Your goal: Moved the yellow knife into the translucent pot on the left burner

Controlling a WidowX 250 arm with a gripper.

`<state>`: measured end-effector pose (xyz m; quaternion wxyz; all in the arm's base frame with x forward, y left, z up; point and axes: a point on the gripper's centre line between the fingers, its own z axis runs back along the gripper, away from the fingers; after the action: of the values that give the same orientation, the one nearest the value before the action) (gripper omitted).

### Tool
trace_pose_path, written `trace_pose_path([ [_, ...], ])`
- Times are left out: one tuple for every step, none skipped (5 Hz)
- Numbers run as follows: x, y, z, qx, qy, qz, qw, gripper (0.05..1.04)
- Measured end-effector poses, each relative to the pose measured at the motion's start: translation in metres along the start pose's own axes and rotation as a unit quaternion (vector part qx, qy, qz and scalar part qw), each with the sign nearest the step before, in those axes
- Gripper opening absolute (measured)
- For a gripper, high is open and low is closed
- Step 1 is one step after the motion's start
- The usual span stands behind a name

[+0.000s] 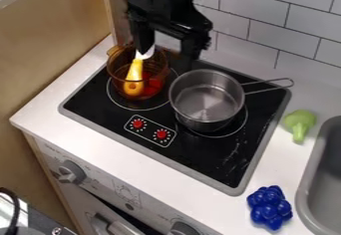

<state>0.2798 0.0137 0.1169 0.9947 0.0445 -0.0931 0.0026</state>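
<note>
The yellow knife is inside the translucent amber pot, which sits on the left burner of the black stovetop. Judged from this, the main work of the task looks done: the knife is in the named pot, and the gripper has its fingers well apart, with no grip on it to be seen. What seems left is only for the arm to draw clear, with some care, since one finger is right by the pale blade and could nudge it; whether they touch cannot be told. The knife leans rather than lying flat. Its thick yellow handle points down and toward the near side of the pot, while the blade rises toward the far rim, so the long axis runs from near to far, tipping slightly right at the blade end. Something red shows low in the pot, beside the handle. Just right of the pot, a steel saucepan stands on the other burner, its wire handle reaching right. Two red knobs are nearer, on the stovetop's panel. Farther right, on the white counter, lies a green toy broccoli; nearer, a bumpy blue toy rests beside the grey sink.
</note>
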Motion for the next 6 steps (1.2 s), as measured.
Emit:
trace_pose_path([
  [-0.004,-0.008,0.010,0.002,0.012,0.013,0.9998,1.000],
  [-0.002,-0.019,0.019,0.007,0.010,0.034,0.9993,1.000],
  [0.009,-0.035,0.022,0.001,0.004,0.053,0.9986,1.000],
  [0.019,-0.045,0.019,-0.001,0.003,0.071,0.9975,1.000],
  [0.024,-0.047,0.012,-0.002,0.000,0.073,0.9973,1.000],
  [0.026,-0.047,0.010,-0.001,-0.004,0.060,0.9982,1.000],
])
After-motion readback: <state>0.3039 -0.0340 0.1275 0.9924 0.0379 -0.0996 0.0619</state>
